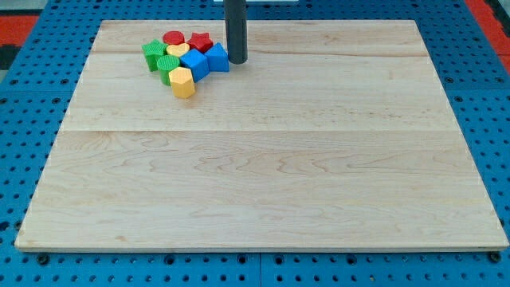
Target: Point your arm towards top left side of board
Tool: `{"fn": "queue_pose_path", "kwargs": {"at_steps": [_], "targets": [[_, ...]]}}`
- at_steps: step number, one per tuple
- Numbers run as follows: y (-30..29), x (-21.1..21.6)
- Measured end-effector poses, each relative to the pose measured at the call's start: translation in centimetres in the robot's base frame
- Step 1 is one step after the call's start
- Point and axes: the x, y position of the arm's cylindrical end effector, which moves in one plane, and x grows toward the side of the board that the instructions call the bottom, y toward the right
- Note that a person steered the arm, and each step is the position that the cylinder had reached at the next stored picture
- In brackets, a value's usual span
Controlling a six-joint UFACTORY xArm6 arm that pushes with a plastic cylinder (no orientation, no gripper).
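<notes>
My tip (237, 60) is the lower end of a dark rod that comes down from the view's top. It rests on the wooden board (263, 159) near the top, left of centre. It stands just right of a blue block (217, 57), touching or nearly touching it. That block belongs to a tight cluster at the board's top left: a red cylinder (174, 38), a red star-like block (200, 41), a green block (154, 54), a second green block (168, 67), a yellow block (178, 50), a second blue block (194, 64) and a yellow hexagon (182, 82).
The board lies on a blue pegboard table (32, 119) with rows of holes. Red surfaces show at the view's top corners (16, 24).
</notes>
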Motion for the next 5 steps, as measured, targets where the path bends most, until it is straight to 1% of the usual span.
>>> {"fn": "queue_pose_path", "kwargs": {"at_steps": [1,2,3,4,5], "targets": [[0.1,0.0],[2.3,-1.7],[1.8,-6.7],[-4.3,-9.7],[-9.5,-8.5]]}}
